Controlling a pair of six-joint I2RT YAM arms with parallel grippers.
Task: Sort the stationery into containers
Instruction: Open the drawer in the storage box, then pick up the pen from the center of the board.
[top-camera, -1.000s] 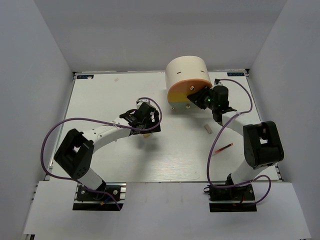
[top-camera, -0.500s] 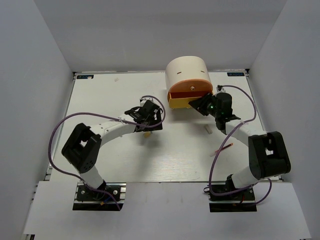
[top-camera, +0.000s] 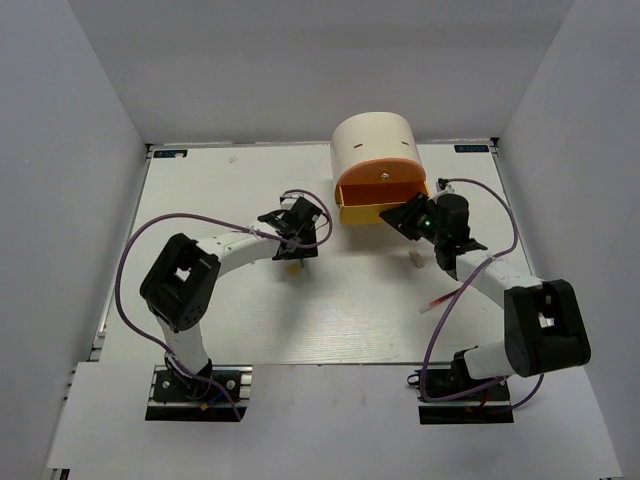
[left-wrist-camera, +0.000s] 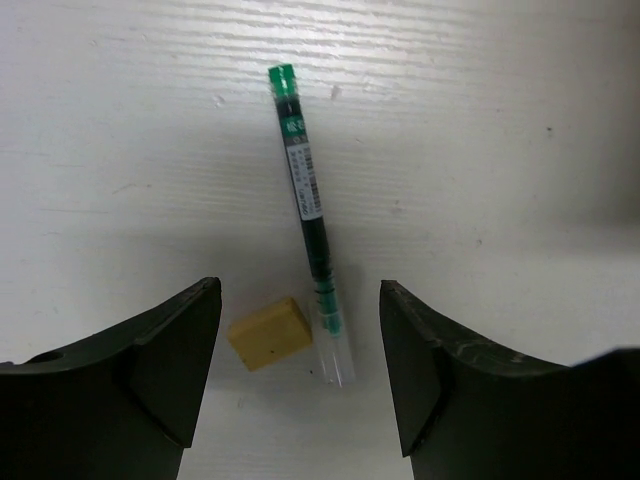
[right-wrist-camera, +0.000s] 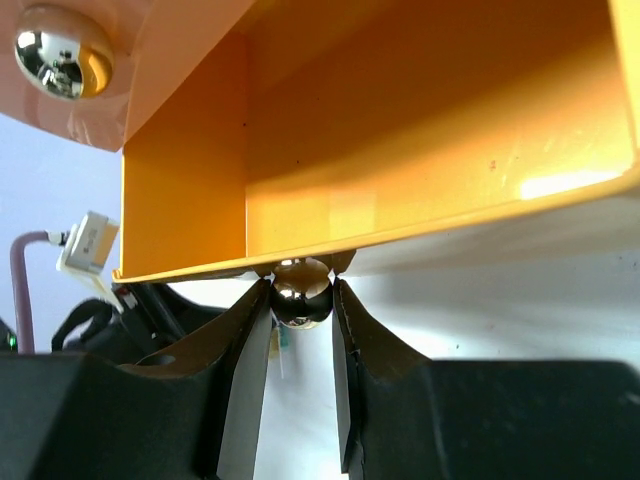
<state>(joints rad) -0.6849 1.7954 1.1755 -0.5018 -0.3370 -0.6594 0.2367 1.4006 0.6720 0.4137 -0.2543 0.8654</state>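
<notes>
The cream drum unit stands at the back. Its yellow drawer is pulled out below the orange drawer. My right gripper is shut on the yellow drawer's shiny knob, and the drawer's inside looks empty. My left gripper is open above the table. A tan eraser and a slim green-ended pen lie between its fingers. The tan eraser also shows in the top view.
A small grey eraser and a thin red pen lie on the table right of centre, beside my right arm. The orange drawer's knob is up left in the right wrist view. White walls enclose the table.
My right gripper has pulled the yellow drawer out toward the front. My left gripper has shifted a little toward the back right, over the eraser.
</notes>
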